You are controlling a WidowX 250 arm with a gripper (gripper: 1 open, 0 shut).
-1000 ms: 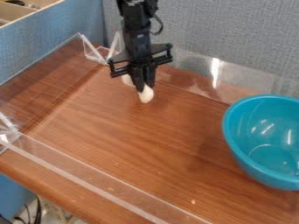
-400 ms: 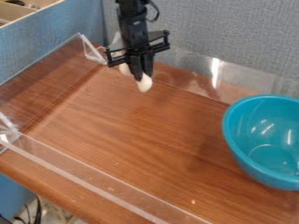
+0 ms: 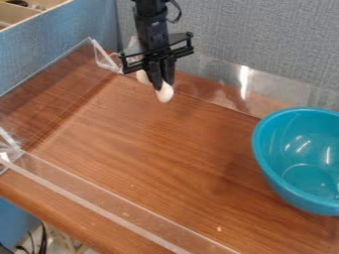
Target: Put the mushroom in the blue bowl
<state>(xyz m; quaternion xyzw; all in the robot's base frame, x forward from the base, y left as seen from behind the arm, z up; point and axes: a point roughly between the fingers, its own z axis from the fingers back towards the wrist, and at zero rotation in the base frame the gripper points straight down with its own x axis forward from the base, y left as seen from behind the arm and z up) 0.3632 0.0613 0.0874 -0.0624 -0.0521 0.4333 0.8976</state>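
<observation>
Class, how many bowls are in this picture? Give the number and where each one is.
1. The blue bowl stands at the right edge of the picture, partly cut off by it. No other bowl is visible.

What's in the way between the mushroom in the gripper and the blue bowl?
Only the near bowl wall: the mushroom hangs from the gripper, outside the blue bowl. Nothing else visible between them.

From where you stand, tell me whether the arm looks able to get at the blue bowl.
Probably yes: the gripper, closed on the mushroom, hangs at the back, with only bare wooden table visible between it and the blue bowl. Its full reach isn't shown.
</observation>
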